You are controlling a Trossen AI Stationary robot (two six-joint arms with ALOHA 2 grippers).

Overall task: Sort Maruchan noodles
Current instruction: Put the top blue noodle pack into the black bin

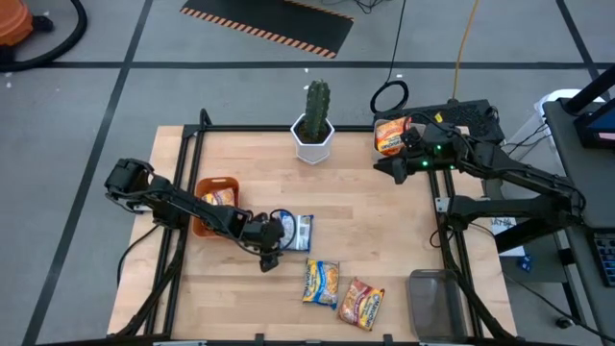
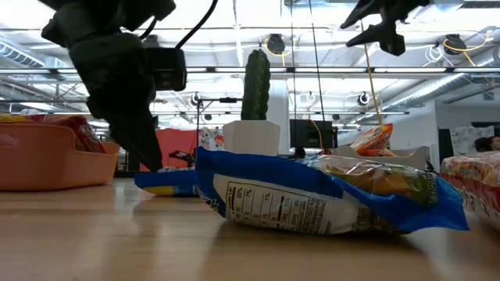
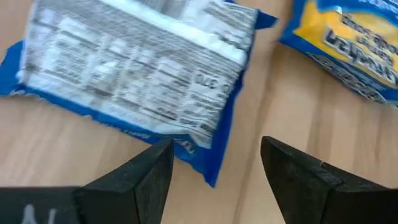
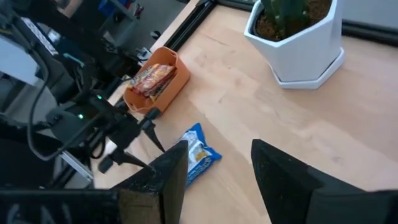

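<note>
My left gripper [image 1: 269, 254] [image 3: 214, 163] is open and low over the table. It stands at the near corner of a blue packet [image 1: 294, 231] [image 3: 137, 68] that lies back side up, and that corner reaches into the gap between the fingers. A blue-and-yellow packet [image 1: 322, 282] [image 2: 328, 195] and a red-orange packet [image 1: 361, 303] lie flat nearer the table's near edge. Another packet [image 1: 219, 197] [image 4: 152, 78] lies in the orange bin [image 1: 204, 219]. My right gripper [image 1: 388, 169] [image 4: 217, 165] is open and raised over the far right of the table, beside an orange packet [image 1: 392, 135] [image 2: 371, 140].
A cactus in a white pot [image 1: 314, 130] [image 4: 298, 43] stands at the middle of the far edge. A grey bin [image 1: 437, 303] sits at the near right corner. Bare wood lies between the pot and the packets.
</note>
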